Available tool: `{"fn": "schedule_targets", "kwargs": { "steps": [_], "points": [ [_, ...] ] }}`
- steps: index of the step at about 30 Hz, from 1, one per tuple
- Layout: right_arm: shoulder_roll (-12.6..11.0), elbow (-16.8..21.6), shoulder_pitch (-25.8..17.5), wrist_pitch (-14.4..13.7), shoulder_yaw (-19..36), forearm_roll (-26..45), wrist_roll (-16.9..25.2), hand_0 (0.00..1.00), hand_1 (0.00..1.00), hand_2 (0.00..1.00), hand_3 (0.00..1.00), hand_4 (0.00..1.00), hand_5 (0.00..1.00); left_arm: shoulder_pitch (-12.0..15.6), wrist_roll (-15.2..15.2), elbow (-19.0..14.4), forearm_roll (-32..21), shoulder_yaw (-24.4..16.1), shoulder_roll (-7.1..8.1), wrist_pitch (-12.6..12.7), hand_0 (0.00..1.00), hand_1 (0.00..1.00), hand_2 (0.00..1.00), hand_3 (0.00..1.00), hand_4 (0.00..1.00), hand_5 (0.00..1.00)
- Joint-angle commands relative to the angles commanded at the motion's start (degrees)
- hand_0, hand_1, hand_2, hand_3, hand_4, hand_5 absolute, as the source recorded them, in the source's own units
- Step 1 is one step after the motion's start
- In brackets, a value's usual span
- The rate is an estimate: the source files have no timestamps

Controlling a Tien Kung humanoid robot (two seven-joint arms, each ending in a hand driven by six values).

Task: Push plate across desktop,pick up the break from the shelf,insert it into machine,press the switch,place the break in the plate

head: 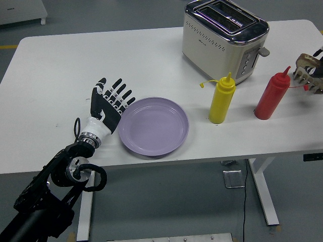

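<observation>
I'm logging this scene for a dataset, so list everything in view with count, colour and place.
plate: 1, lilac, near centre-left of the table, empty
toaster: 1, cream and chrome, far right of centre
yellow squeeze bottle: 1, in front of the toaster
red squeeze bottle: 1, right of the yellow one
rack: 1, silver, at the right edge, partly cut off
table: 1, white
left hand: 1, black and white, fingers spread flat against the plate's left rim
right hand: dark fingers at the right edge, at a brown slice of toast in the rack
</observation>
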Motion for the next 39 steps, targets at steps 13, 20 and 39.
{"fn": "schedule_targets", "kwargs": {
  "steps": [13,20,39],
  "points": [
    [0.86,-1.80,0.39,-5.93,-1.74,-1.91,2.11,0.400,0.422,0.476,0.499,0.425,0.118,2.50,-0.70,-3.59,0.31,-5.96,1.01,0.76,0.851,0.903,0.966,0.882,0.629,0.998],
    [0.79,-1.11,0.57,-9.52,-1.71,-2.11,2.95,0.353,0.403,0.460,0.480,0.300,0.096,5.00,-1.68,-6.82,0.16,-11.38,2.11,1.73,0.843,0.892,0.956,0.841,0.629,0.998],
    [-1.57,12.23,4.59,-17.55,2.65,0.81,3.82,0.320,0.355,0.425,0.450,0.230,0.066,13.14,-1.81,-11.88,-0.30,-24.50,4.76,1.98,0.836,0.883,0.948,0.832,0.621,0.998]
  ]
}}
